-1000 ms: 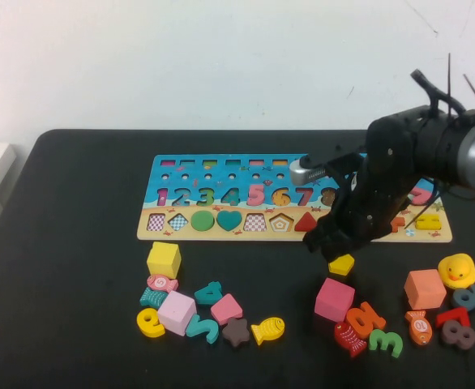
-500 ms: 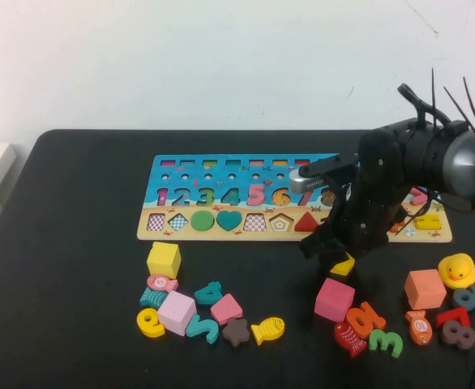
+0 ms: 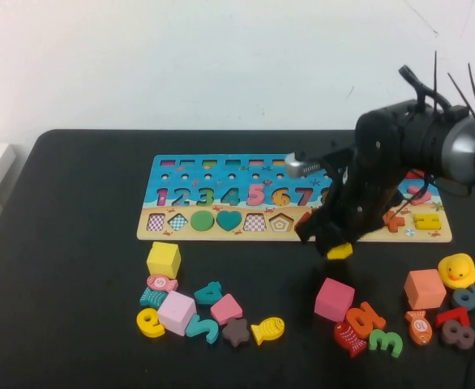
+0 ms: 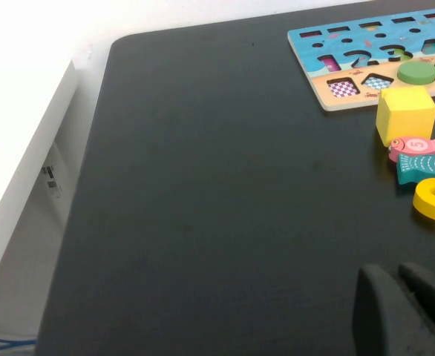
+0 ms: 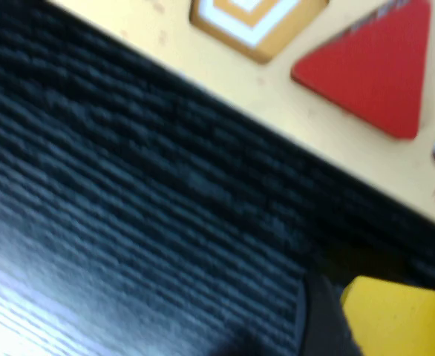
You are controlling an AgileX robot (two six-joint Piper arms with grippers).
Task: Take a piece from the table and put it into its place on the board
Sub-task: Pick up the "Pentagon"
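Observation:
The puzzle board [image 3: 221, 166] lies at the back of the black table. Its empty pentagon slot [image 3: 280, 222] sits left of the red triangle [image 3: 305, 220]. My right gripper [image 3: 335, 242] is shut on a yellow pentagon piece [image 3: 340, 250] and holds it just above the table at the board's front edge, right of that slot. In the right wrist view the piece [image 5: 396, 319] sits beside one finger [image 5: 318, 319], with the slot [image 5: 254, 18] and the triangle [image 5: 373, 70] beyond. My left gripper [image 4: 397, 289] is shut and empty over bare table, out of the high view.
Loose pieces lie in front of the board: a yellow cube [image 3: 164, 259], a lilac cube [image 3: 177, 313], numbers and fish at the left; a pink cube [image 3: 334, 299], an orange cube [image 3: 425, 288], a yellow duck [image 3: 456, 270] and numbers at the right.
My right gripper closed on the yellow pentagon, lifted it off the table and carried it up and slightly left toward the board's front edge. The left arm has not moved.

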